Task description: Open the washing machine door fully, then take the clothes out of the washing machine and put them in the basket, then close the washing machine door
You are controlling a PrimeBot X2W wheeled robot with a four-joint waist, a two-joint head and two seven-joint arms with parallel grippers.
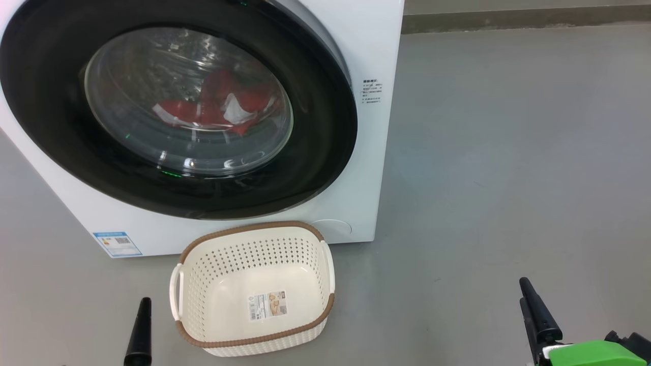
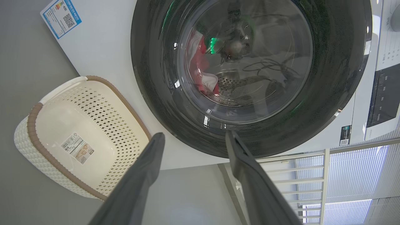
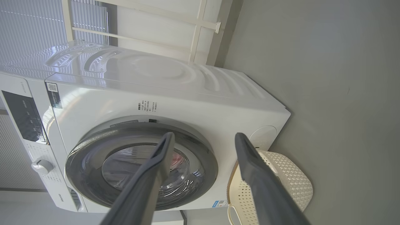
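Left wrist view. My left pincer (image 2: pixel 194 134) stands spread wide, with nothing between its fingers. Straight beyond the fingertips is the washing machine door (image 2: pixel 150 93), shut, its black rim just past both tips. Through the glass, further out past the gap, lie the clothes (image 2: pixel 200 59), red with a white patch, low in the drum. Off to the outer side of my left-hand finger sits the basket (image 2: pixel 34 134), its bare bottom and sticker (image 2: pixel 76 148) showing. It sits just beside the white front of the washing machine (image 2: pixel 103 47).

Right wrist view. My right pincer (image 3: pixel 204 134) is also wide apart and holds nothing. The door lies beyond it, flat against the machine front; one finger crosses the glass in the picture but is well short of it. A bit of red shows behind that finger's tip. The basket is past the other finger, at the machine's foot.

Head view. The basket stands on the grey floor (image 1: pixel 508 152) between my two pincers, nearer the left one, which is just beside its near corner. Its far rim is close under the door; touching or not, I cannot tell. The clothes are behind the glass, well beyond both pincers.
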